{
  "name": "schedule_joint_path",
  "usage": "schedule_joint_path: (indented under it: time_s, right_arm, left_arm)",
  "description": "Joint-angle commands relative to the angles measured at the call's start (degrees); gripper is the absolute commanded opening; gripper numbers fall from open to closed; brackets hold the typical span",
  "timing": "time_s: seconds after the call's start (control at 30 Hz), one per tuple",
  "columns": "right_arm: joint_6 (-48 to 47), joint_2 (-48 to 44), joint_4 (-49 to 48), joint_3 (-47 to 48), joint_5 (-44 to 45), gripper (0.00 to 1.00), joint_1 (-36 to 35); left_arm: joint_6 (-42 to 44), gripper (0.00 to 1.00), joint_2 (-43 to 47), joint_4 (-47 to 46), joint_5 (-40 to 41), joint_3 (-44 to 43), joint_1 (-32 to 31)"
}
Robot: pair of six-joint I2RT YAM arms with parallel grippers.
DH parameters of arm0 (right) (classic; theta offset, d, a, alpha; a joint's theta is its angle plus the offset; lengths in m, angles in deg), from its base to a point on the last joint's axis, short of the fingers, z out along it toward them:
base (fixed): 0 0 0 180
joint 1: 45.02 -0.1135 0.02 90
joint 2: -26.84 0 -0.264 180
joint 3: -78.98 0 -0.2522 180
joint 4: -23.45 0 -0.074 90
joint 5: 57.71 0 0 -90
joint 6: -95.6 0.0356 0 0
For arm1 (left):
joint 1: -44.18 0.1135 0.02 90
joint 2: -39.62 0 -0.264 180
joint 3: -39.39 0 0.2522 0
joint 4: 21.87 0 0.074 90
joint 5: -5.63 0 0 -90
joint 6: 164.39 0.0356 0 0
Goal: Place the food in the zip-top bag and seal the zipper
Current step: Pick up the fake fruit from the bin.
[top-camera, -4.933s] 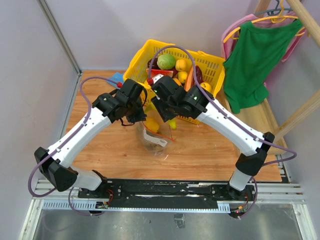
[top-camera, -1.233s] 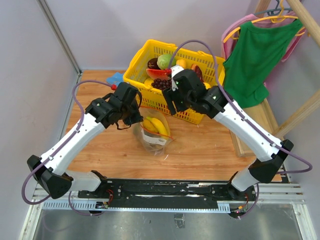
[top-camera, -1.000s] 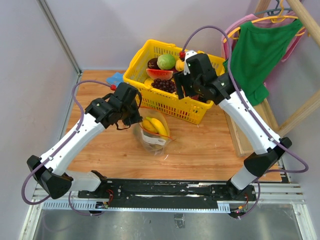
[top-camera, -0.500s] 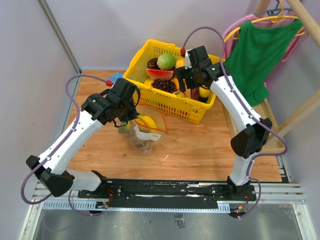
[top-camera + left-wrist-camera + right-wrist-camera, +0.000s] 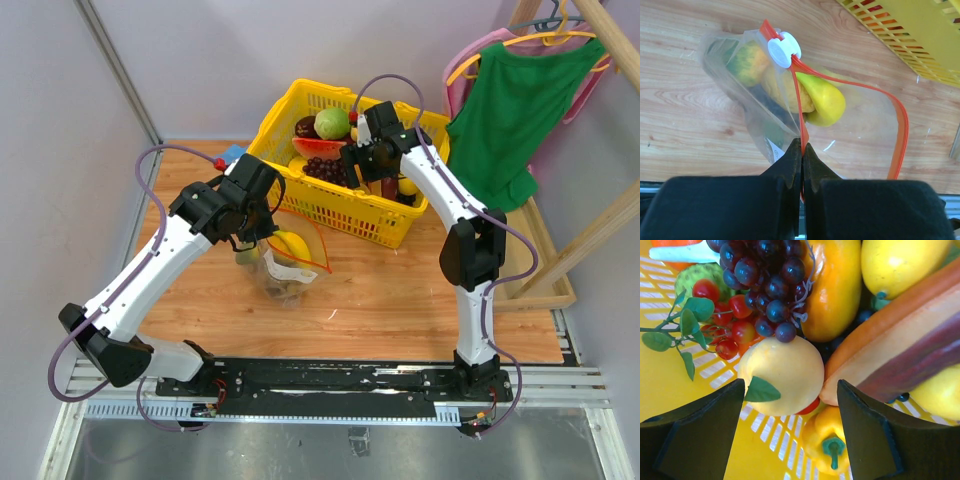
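Three fruits show through the clear zip-top bag (image 5: 757,127): a yellow-green pear, a tan-yellow, potato-like one and, beyond them, a green fruit (image 5: 746,59) mottled with yellow. Something dark lies under them that I cannot make out. The bag rests on the wooden worktop (image 5: 400,290), just in front of the yellow basket (image 5: 330,212), with its mouth gaping. The orange-red zipper (image 5: 900,130) runs round that mouth in a wide loop, unsealed, and a white slider (image 5: 784,49) sits at its far end.

The left hand (image 5: 801,150) is pinched on the near run of the zipper, its two fingers pressed together with the strip between them.

The right hand (image 5: 791,385) is down inside the basket, well apart from the bag. Its fingers are spread wide and hold nothing, one on either side of a pale yellow fruit (image 5: 782,372) with a green leaf; whether they touch it I cannot tell. Around that fruit lie a dark purple grape bunch (image 5: 765,275), a sprig of red cherry tomatoes (image 5: 732,332), a small yellow pepper (image 5: 827,440) and a large orange-yellow fruit (image 5: 832,290).
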Motion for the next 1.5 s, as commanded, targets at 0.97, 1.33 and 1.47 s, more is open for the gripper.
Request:
schedule_joint_path:
  time_s: [0.97,1.33,1.47]
  right_arm:
    - [-6.04,9.20,11.55,4.47,-3.77,0.74,1.36]
    - [-4.19,-0.95,10.69,4.27,7.51,0.54,1.64]
    - [-3.94,-3.90,10.37,2.70,14.30,0.54,1.59]
  left_arm:
    - [1.59,0.00,-2.00,-3.63,-1.32,0.93,1.09]
    - [1.77,0.00,-0.82,-5.27,-2.95,1.95,1.09]
    - [1.76,0.00,-0.19,-6.16,-3.79,2.48,1.09]
